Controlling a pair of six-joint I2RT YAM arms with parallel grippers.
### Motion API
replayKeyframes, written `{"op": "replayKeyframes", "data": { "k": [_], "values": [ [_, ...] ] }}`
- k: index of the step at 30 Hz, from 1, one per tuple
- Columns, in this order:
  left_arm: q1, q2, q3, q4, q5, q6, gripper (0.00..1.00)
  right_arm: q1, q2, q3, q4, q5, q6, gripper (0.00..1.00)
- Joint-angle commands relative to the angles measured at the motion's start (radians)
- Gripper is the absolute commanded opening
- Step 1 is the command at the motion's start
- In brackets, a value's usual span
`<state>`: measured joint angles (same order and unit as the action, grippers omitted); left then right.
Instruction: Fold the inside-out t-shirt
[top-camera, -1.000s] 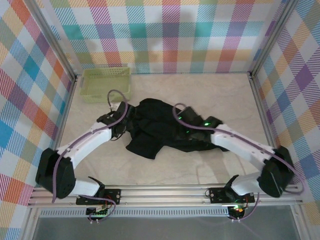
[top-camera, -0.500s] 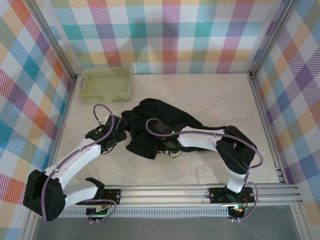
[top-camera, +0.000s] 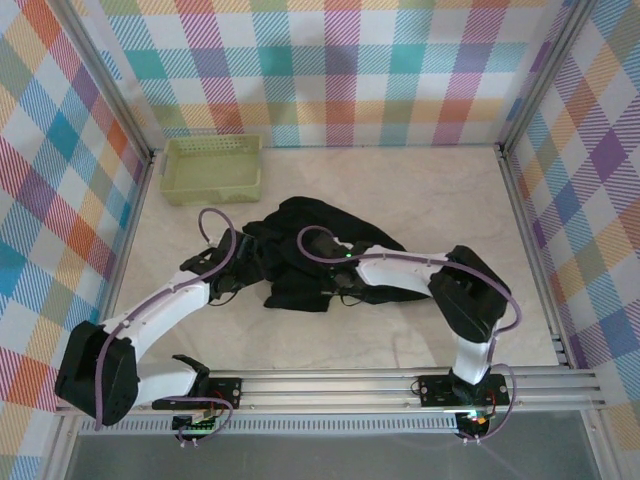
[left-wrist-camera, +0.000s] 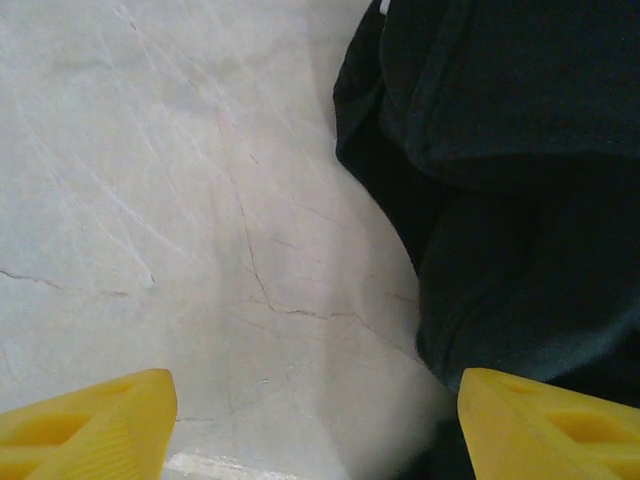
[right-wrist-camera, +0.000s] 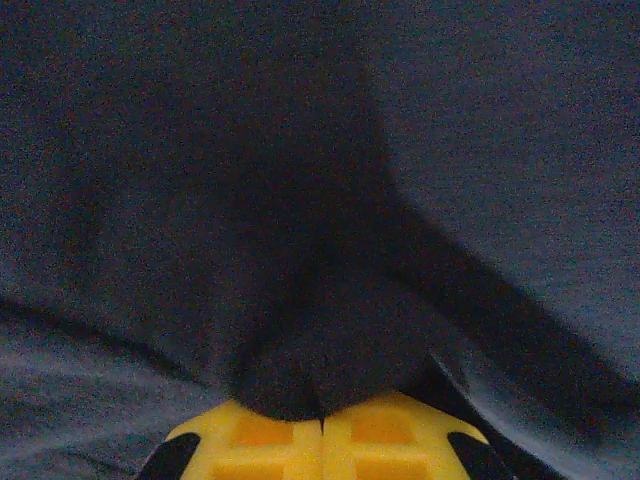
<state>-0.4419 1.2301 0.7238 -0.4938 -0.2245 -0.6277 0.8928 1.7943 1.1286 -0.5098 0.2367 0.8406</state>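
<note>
The inside-out t-shirt (top-camera: 315, 240) lies in a crumpled black heap in the middle of the marble table. My right gripper (top-camera: 332, 285) reaches in from the right over its near edge. In the right wrist view the yellow fingers (right-wrist-camera: 270, 445) are pressed together, and the right gripper (right-wrist-camera: 322, 432) is shut on a raised fold of the t-shirt (right-wrist-camera: 300, 200). My left gripper (top-camera: 243, 272) sits at the shirt's left edge. Seen from the left wrist, it (left-wrist-camera: 315, 440) is open over bare table, its right fingertip (left-wrist-camera: 550, 430) at the edge of the t-shirt (left-wrist-camera: 500, 200).
A pale yellow-green lattice basket (top-camera: 212, 168) stands at the back left against the wall. Metal frame posts and checked walls close in the table (top-camera: 450, 200) on three sides. The arm bases sit on the rail along the near edge.
My right gripper has shut on a fold of the shirt. The left gripper has opened wider and come down by the shirt's left edge. The shirt's near edge has bunched inward.
</note>
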Motion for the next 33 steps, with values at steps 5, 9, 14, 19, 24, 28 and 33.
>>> {"op": "replayKeyframes", "data": {
  "k": [5,9,14,19,24,28,33],
  "values": [
    [-0.096,0.072,0.005,0.044,0.024,-0.017,0.74,-0.056,-0.195,-0.193,-0.017,0.028,0.069,0.0],
    [-0.129,0.118,0.015,0.133,0.093,-0.012,0.72,-0.068,-0.222,-0.251,0.029,-0.005,0.083,0.0],
    [-0.156,0.14,0.017,0.266,0.167,-0.022,0.71,-0.079,-0.239,-0.246,0.01,0.015,0.069,0.0],
    [-0.157,0.242,0.073,0.313,0.206,-0.017,0.57,-0.086,-0.243,-0.258,0.003,0.015,0.059,0.0],
    [-0.146,0.342,0.164,0.31,0.178,0.021,0.31,-0.086,-0.265,-0.289,-0.008,0.02,0.061,0.0],
    [-0.132,0.405,0.291,0.232,0.076,0.096,0.07,-0.086,-0.294,-0.31,-0.038,0.036,0.056,0.0],
    [-0.12,0.502,0.477,0.121,-0.04,0.202,0.0,-0.086,-0.326,-0.334,-0.03,0.018,0.021,0.0]
  ]
}}
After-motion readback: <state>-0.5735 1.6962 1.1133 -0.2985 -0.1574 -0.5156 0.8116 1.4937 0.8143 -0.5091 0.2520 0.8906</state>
